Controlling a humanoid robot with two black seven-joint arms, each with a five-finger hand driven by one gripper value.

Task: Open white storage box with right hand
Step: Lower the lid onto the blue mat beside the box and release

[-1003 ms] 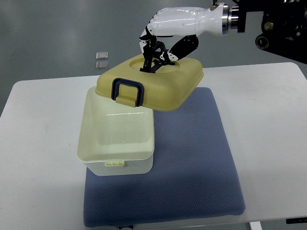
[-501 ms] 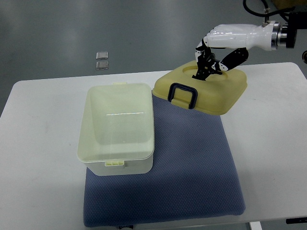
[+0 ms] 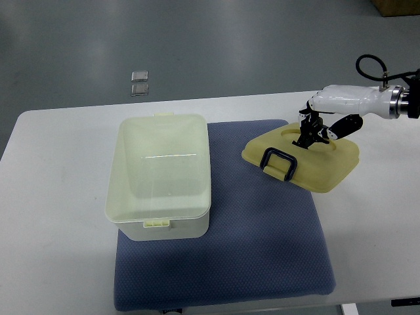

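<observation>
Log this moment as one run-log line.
stage: lid removal | right hand: gripping lid | lid: off box, above mat's right edge, being lowered | box: open, empty | left hand: not in view

Table (image 3: 59, 216): white top with rounded corners, over grey floor (image 3: 197, 39). Directly on it: one blue-grey mat (image 3: 262, 243), rectangular, at centre, reaching the near edge. On the mat: open box (image 3: 159, 177) at left. Lid held above the mat's right edge.
</observation>
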